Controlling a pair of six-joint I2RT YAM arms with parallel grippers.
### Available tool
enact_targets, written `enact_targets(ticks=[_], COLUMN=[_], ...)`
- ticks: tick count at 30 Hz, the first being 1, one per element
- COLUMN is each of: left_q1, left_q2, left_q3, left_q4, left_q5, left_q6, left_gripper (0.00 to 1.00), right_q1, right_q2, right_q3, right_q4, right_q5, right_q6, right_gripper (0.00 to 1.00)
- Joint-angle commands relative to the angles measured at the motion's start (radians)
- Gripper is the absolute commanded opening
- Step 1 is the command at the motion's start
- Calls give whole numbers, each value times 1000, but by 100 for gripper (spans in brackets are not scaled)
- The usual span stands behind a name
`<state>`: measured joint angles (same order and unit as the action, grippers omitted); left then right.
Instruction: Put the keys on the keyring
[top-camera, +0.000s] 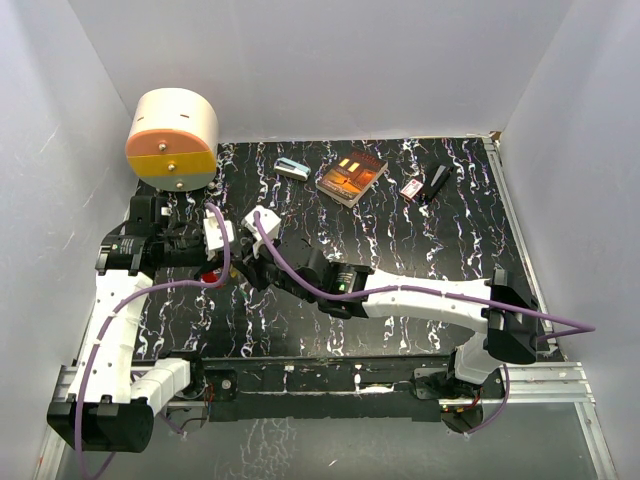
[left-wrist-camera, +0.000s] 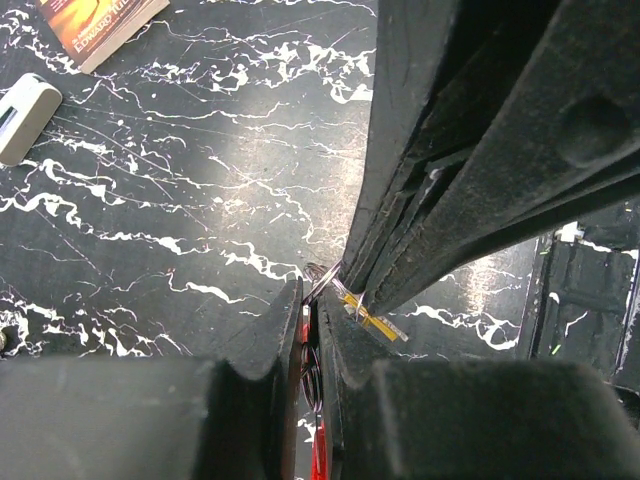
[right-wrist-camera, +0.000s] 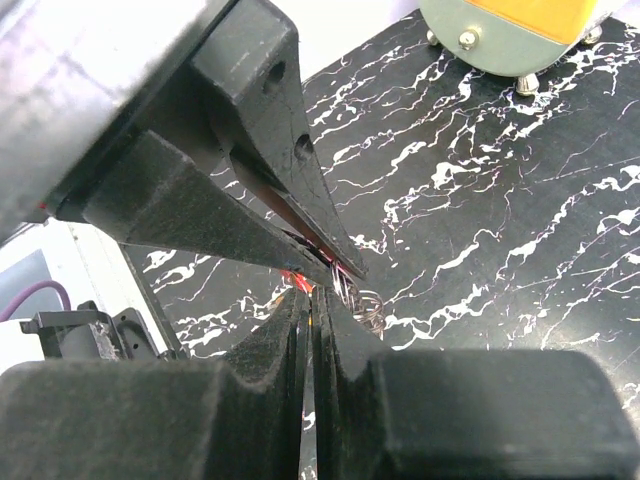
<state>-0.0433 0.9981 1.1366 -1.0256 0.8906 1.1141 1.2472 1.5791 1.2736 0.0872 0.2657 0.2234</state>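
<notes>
Both grippers meet over the left part of the black marbled table (top-camera: 420, 250). My left gripper (left-wrist-camera: 312, 295) is shut on the wire keyring (left-wrist-camera: 320, 272), with a red key head (left-wrist-camera: 318, 450) hanging between its fingers below the ring. From the upper right, my right gripper (right-wrist-camera: 312, 290) comes in shut with its fingertips at the ring, and a yellow key (left-wrist-camera: 375, 318) shows below them, its blade pointing away. In the right wrist view the keyring (right-wrist-camera: 365, 300) shows beside my fingertips, and a red key (right-wrist-camera: 298, 283) sits under the left gripper's fingers. In the top view the two grippers (top-camera: 240, 264) touch tip to tip.
A book (top-camera: 351, 176), a teal-and-white box (top-camera: 291, 168), a red-and-white box (top-camera: 411, 188) and a black object (top-camera: 437, 182) lie along the back of the table. A round cream-and-orange device (top-camera: 172, 140) stands at the back left. White walls enclose the table.
</notes>
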Motion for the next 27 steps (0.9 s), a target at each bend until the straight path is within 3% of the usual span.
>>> enact_targets(ticks=[1, 27], left_q1=[-4, -4], left_q2=[-27, -24], left_q3=[25, 54], left_q4=[-68, -130], left_q5=[64, 126], left_q6=[48, 110], left_gripper=[0, 0], right_q1=[-8, -8], right_q2=[-46, -58], right_q3=[6, 9], right_q4=[70, 57], right_q5=[67, 92], right_q6=[-7, -26], right_gripper=[8, 8])
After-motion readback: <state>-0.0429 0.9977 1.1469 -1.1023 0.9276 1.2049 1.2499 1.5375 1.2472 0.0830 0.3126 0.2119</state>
